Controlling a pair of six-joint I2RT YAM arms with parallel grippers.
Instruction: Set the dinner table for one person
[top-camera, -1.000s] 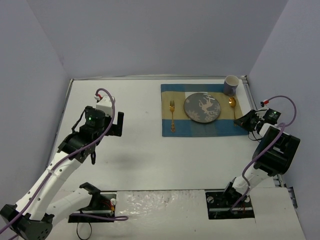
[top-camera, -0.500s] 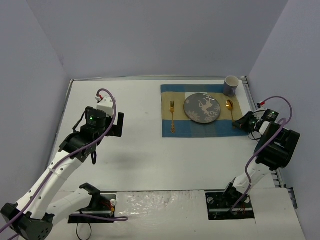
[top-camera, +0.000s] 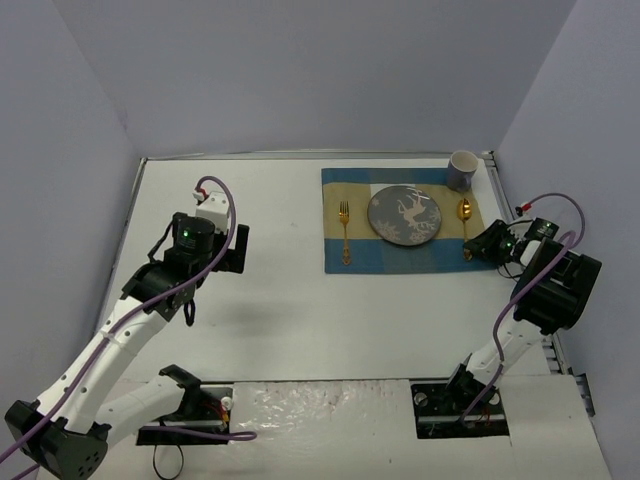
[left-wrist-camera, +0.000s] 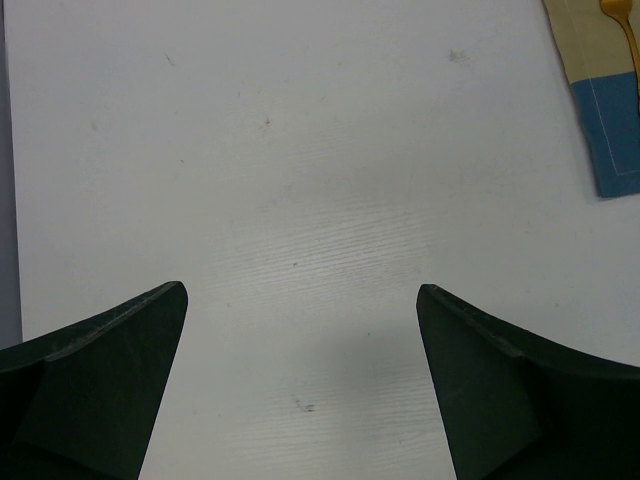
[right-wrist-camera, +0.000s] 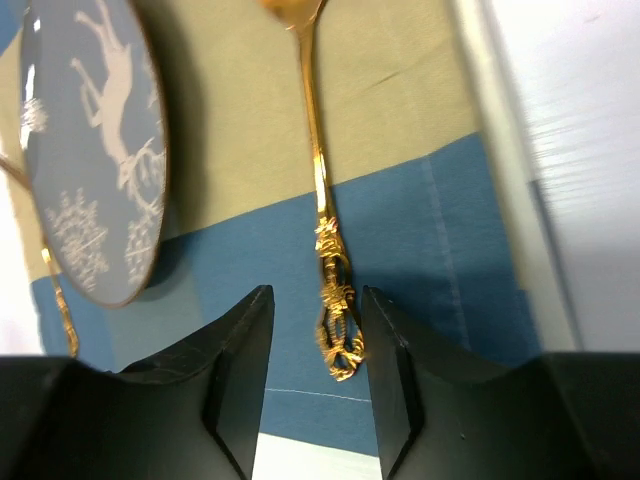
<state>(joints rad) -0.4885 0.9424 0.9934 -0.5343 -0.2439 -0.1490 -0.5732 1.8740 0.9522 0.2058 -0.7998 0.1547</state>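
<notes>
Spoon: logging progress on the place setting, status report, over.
Left gripper open, above dinner table. Right gripper open, astride handle. Spoon flat on placemat, right of plate. Nothing blocking it.

Blue, tan and gold on white
Mat (top-camera: 400, 257) striped tan and blue; plate (top-camera: 404, 215) grey-blue with a white deer and snowflakes; spoon (top-camera: 465, 222) and fork (top-camera: 345, 232) gold; mug (top-camera: 462, 170) grey-blue; surface (top-camera: 270, 290) white.
</notes>
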